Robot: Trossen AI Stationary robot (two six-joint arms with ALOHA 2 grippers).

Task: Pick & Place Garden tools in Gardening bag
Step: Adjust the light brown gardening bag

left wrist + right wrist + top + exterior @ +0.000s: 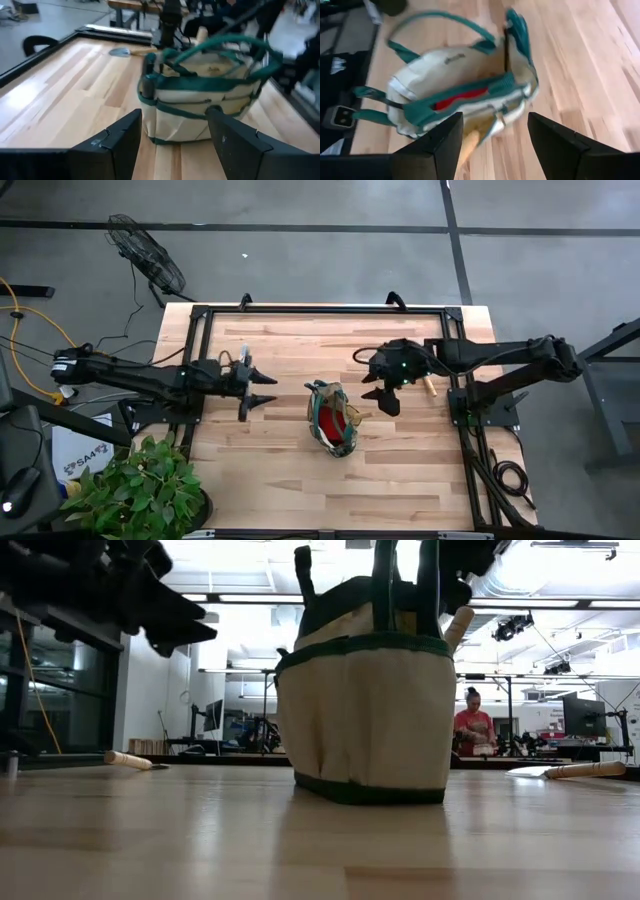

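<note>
The gardening bag (333, 420) stands upright on its base at the table's middle, beige with green trim and loop handles (220, 42). Inside it lies a red glove (462, 98), and a pale wooden handle (458, 628) sticks up out of it. A trowel (122, 51) with a wooden handle (430, 387) lies flat on the table under my right arm. Another wooden-handled tool (128, 759) lies on the left side. My left gripper (262, 392) hovers open to the left of the bag. My right gripper (382, 395) hovers open to the bag's right and above it. Both are empty.
A black frame rail (320, 310) runs around the tabletop. A potted plant (140, 495) stands at the near left corner and a fan (145, 255) on the floor beyond the far left. A person (474, 725) stands in the room behind. Bare wood (300, 490) lies near the bag.
</note>
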